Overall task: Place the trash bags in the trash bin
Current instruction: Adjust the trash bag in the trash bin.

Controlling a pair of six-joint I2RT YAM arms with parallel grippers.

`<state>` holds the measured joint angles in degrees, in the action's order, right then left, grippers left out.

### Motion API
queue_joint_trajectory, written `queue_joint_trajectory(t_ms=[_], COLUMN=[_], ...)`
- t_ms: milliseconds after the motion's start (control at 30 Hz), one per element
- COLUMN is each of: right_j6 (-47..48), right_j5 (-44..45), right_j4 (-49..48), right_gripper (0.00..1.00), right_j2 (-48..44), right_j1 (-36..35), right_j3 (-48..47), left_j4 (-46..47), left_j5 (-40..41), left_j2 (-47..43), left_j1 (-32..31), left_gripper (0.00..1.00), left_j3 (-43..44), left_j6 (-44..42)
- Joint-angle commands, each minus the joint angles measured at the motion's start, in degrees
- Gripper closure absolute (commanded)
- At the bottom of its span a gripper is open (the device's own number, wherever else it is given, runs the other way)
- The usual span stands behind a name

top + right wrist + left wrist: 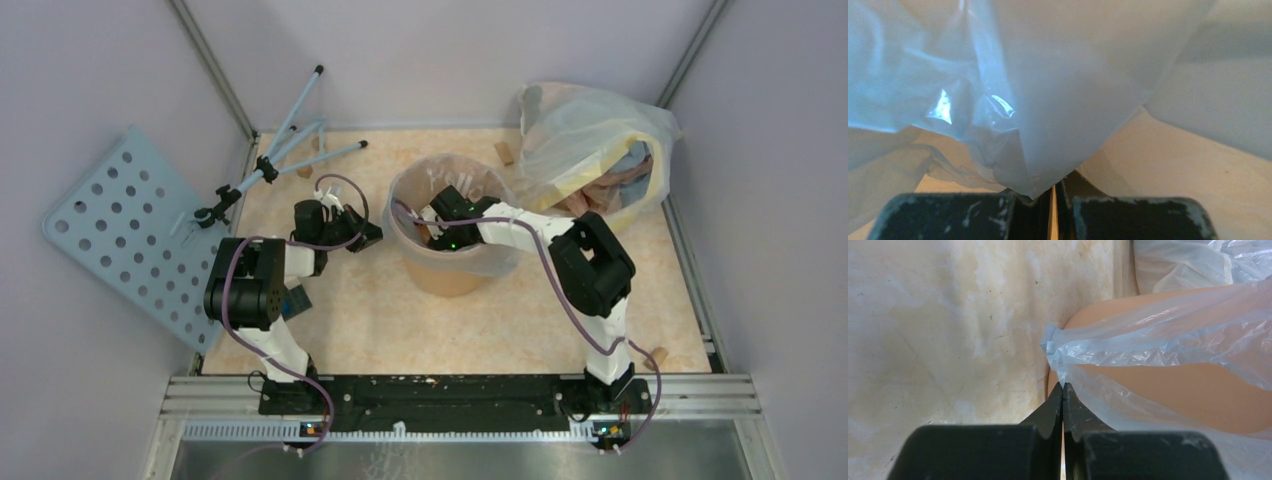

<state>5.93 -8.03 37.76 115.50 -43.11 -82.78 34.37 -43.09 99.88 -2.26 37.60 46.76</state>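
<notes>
- The metal rail (450, 395) carrying both arm bases lies nearest in the top view. Beyond it, on the mottled worktop (380, 330), the trash bin (450, 275) stands upright with its mouth up and its long axis vertical.
- The trash bag (455, 180) lines the bin, its edge folded out over the rim. The pale lettering on its far inner side is too faint to read.
- The left pincer (365, 237) sits just left of the bin. The right pincer (440, 222) reaches down inside it.
- A clear bag with yellow edges (590, 140) slumps at far right, and a blue perforated panel (120, 230) leans at left.
- Left wrist view: the left pincer (1063, 395) is closed, its tips meeting at the trash bag (1158, 350). I cannot tell whether any film is pinched. The film runs rightward from a gathered knot across the orange trash bin (1188, 390), with the worktop (948, 330) to the left.
- Right wrist view: the right pincer (1053, 192) is closed to a thin slit. The trash bag (1073, 75) hangs over it, one corner resting on the left finger.
</notes>
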Motion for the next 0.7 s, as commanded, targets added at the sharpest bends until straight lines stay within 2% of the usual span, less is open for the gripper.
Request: queue_joint_trajectory(t_ms=[0,267,400,667], right_j6=[-0.49,-1.82,-1.35,-1.86], right_j5=[3.97,5.37,2.58,2.45], right_j4=[-1.38,1.87,1.34,0.58], right_gripper=[1.00,1.00,1.00,1.00], right_j2=[-1.40,-8.80,-12.46,-15.49], right_j1=[-0.31,-0.30,-0.79,-1.54], right_j3=[5.04,4.58,5.13,3.29], left_j4=[1.07,0.17,0.23,0.33], left_j5=[-1.08,-1.01,-0.85,-0.95], left_j2=[-1.64,-1.79,-1.74,-2.30], left_j1=[-0.02,-0.02,-0.03,-0.02], left_gripper=[1.00,1.00,1.00,1.00], left_j3=[1.51,2.05,1.88,1.66], left_j6=[-1.06,-1.40,-1.21,-0.94])
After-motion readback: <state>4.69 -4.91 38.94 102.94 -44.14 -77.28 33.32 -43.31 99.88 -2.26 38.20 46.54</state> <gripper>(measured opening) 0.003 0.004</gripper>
